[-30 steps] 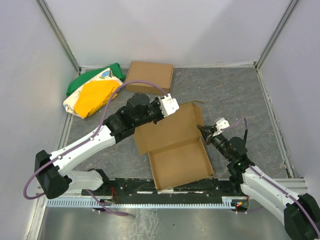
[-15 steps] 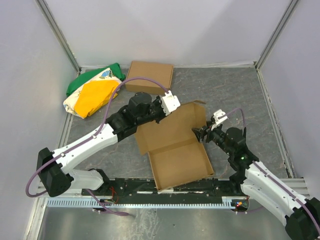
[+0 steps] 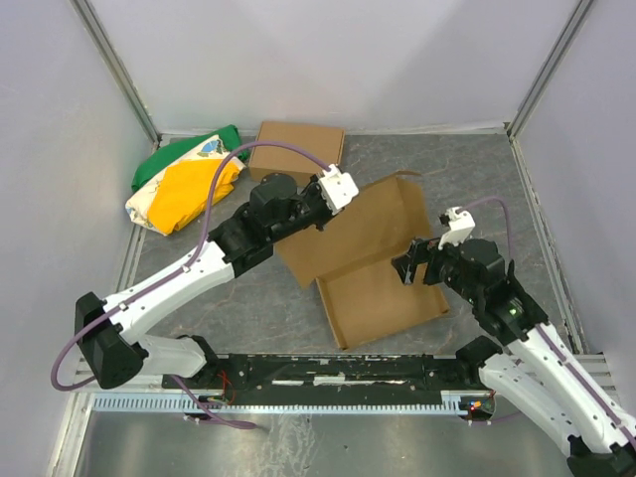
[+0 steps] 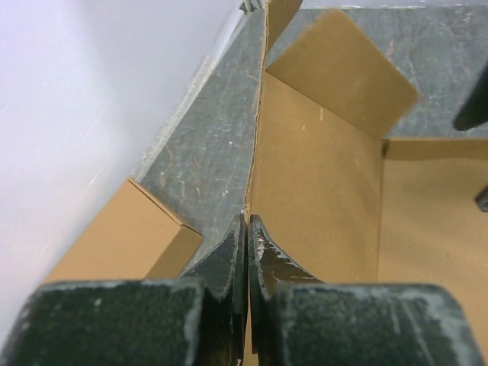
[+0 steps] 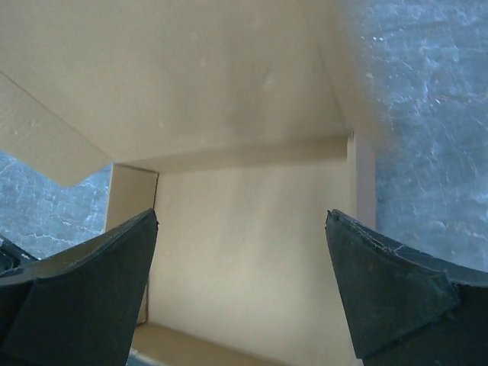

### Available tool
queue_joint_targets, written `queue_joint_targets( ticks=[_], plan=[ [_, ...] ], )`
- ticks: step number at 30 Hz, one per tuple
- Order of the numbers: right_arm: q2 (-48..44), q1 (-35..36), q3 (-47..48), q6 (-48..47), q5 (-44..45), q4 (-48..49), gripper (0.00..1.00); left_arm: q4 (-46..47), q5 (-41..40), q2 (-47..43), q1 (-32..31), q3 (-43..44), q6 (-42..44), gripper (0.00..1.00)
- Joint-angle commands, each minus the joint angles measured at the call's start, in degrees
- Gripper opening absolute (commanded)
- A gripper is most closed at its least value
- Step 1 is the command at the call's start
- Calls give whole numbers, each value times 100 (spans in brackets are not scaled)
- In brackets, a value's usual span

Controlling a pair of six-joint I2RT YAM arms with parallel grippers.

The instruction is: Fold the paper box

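Paper box (image 3: 383,298): brown cardboard, half-folded, open, lid panel tilted up, mid-table.

The paper box (image 3: 370,260) is parked mid-table (image 3: 477,179), tray at the near side, lid tipped up behind it. Its back lid edge is pinched by the left gripper (image 4: 246,229), and the right gripper (image 5: 242,217) is held spread above the tray's right back part. A second box (image 3: 296,151) is set at the back, with a bag (image 3: 184,184) tucked to its left in the corner.
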Motion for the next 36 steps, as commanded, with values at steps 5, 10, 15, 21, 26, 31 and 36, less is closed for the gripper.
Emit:
queue_joint_targets(
  ticks=[5,10,15,21,26,31,36],
  plan=[
    [-156,25,223,493,629,-854,99,-275,-733,221,15,673,1293,3],
    [382,31,436,697,710,-1289,99,-1400,-548,647,23,1462,2058,3],
    [711,22,414,686,417,-1193,90,-2140,31,854,23,1755,2624,3],
    [725,20,187,820,424,-843,70,-2370,709,856,134,1734,2928,3],
    [719,17,68,572,248,-299,4,-1846,1297,630,644,1278,2626,3],
    [776,18,531,648,178,-374,2,-1319,1912,150,1131,754,2388,3],
    [1174,22,1221,147,304,-748,43,-1187,2359,-80,1350,523,2337,3]
  ],
)
